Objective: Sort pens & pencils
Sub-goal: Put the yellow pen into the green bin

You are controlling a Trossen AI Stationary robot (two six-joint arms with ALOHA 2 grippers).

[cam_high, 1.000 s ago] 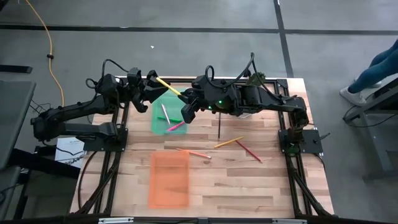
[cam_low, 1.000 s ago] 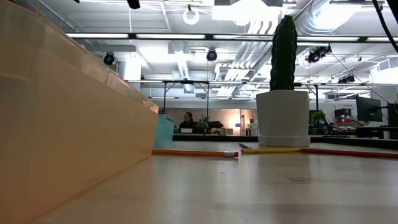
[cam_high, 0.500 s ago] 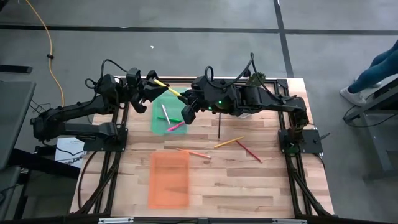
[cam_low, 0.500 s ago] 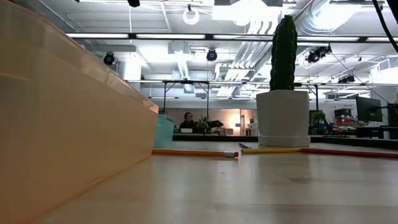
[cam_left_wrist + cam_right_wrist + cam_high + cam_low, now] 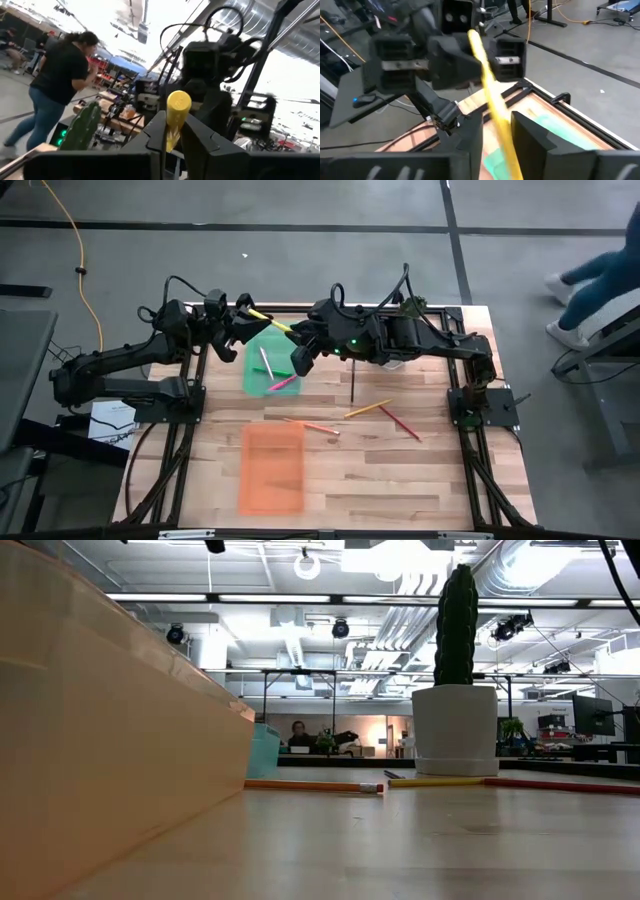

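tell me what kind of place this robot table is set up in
Probably an open-plan workshop or lab: exposed ceiling ducts and strip lights overhead, desks with monitors beyond the wooden table, and a person walking past.

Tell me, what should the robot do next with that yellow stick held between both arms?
Probably draw the right gripper back: the left gripper is shut on the yellow pen, and the right gripper's fingers stand apart around it, above the green bin.
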